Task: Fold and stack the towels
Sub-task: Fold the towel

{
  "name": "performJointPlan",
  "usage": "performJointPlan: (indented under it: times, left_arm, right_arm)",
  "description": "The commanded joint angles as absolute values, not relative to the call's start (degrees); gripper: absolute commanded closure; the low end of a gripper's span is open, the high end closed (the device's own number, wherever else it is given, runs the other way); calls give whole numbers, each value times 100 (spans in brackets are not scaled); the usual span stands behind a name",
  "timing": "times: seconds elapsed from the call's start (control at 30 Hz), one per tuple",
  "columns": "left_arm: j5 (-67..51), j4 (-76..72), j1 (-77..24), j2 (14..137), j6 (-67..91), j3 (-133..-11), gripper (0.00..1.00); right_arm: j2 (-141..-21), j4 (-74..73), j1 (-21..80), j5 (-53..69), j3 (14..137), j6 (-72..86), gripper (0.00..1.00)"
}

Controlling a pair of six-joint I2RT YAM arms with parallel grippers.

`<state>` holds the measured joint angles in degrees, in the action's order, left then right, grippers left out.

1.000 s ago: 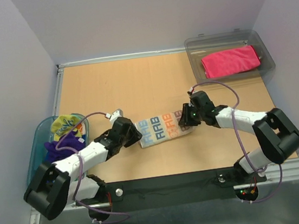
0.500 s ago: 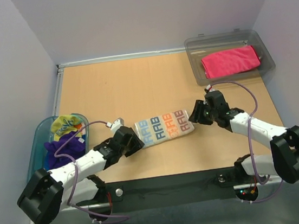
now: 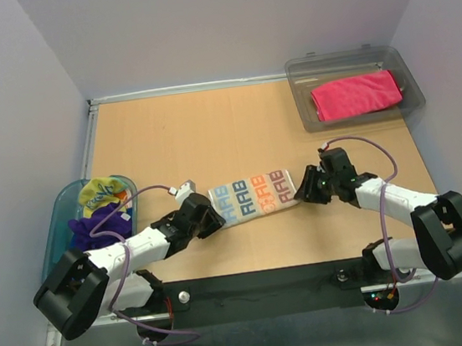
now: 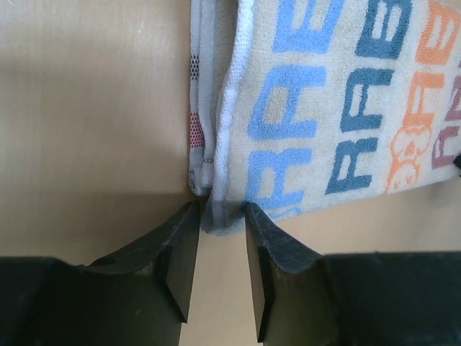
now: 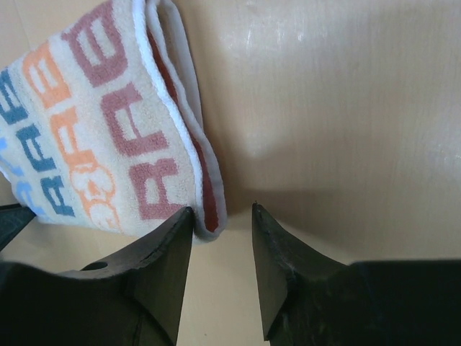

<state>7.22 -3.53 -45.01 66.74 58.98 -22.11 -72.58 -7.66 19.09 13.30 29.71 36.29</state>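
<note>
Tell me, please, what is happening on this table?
Both arms are at the folded lettered towel on the table: the left gripper at its left end, the right gripper at its right end, both with jaws open. A pink towel lies in the grey bin; a yellow towel and a purple towel sit in the blue tub.

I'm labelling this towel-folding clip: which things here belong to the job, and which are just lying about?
Job: lettered towel, pink towel, yellow towel, purple towel.
Lying about: clear grey plastic bin, blue-rimmed tub.
</note>
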Motion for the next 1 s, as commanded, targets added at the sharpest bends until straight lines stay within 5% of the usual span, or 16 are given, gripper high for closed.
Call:
performJointPlan:
  times: [0.0,0.23,0.37,0.63,0.87,0.97]
  left_arm:
    - [650,-202,-4561,6653,5924,-2136,57]
    - [615,-167,-4562,6688,5976,-2092,53]
    - [554,-9,-4588,6785,5942,-2153,53]
    - [580,272,-4623,6750,6003,-2136,54]
    - [571,387,-4632,6785,6003,-2215,76]
    - [598,509,-4632,6750,5985,-2285,96]
  right_arm:
    - [-7251,-413,1872,1555,2813,3770,57]
    - [-7295,-79,1872,1758,2637,3894,73]
    - [-7278,-53,1872,1784,2637,3902,94]
    - [-7286,-53,1872,1784,2628,3911,99]
    - [-7242,-53,1872,1784,2628,3920,99]
    - [-7225,-53,1872,1784,2645,3937,99]
